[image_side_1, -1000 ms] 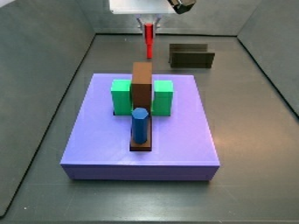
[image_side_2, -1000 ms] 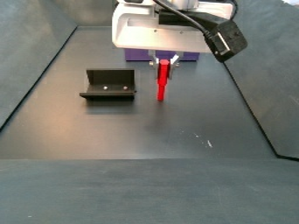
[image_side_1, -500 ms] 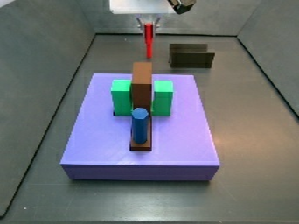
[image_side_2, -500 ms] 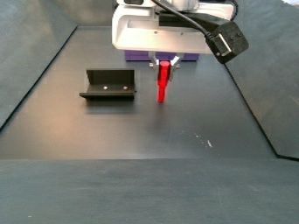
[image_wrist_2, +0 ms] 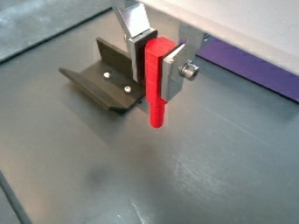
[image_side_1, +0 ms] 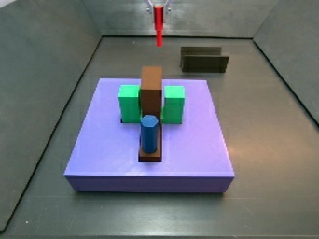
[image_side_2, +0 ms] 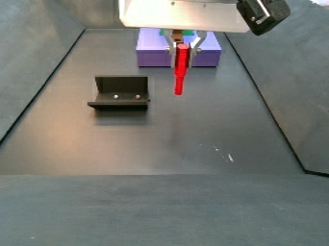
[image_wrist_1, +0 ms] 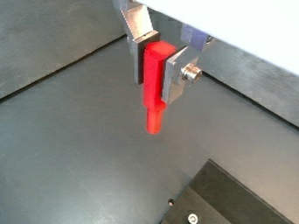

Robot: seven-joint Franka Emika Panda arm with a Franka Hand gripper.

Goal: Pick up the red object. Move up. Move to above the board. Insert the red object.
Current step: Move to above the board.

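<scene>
My gripper (image_wrist_1: 159, 66) is shut on the red object (image_wrist_1: 155, 85), a thin bright-red peg held upright by its upper end, its lower tip hanging free above the dark floor. It shows too in a wrist view (image_wrist_2: 158, 80) and in both side views (image_side_1: 159, 25) (image_side_2: 182, 67). The gripper (image_side_2: 183, 40) hangs high, beyond the far end of the lavender slab (image_side_1: 149, 140). The board (image_side_1: 151, 103), a brown piece with a low base and a tall block, stands on the slab, its tall block between two green blocks (image_side_1: 130, 104). A blue cylinder (image_side_1: 149, 133) stands on the board's near end.
The dark L-shaped fixture (image_side_2: 119, 93) stands on the floor beside the gripper; it also shows in a side view (image_side_1: 204, 60) and in a wrist view (image_wrist_2: 107, 77). Grey walls enclose the dark floor (image_side_2: 167, 144).
The gripper has risen with the red object: the peg's tip is now well above the floor and the gripper body has left the top of a side view.
</scene>
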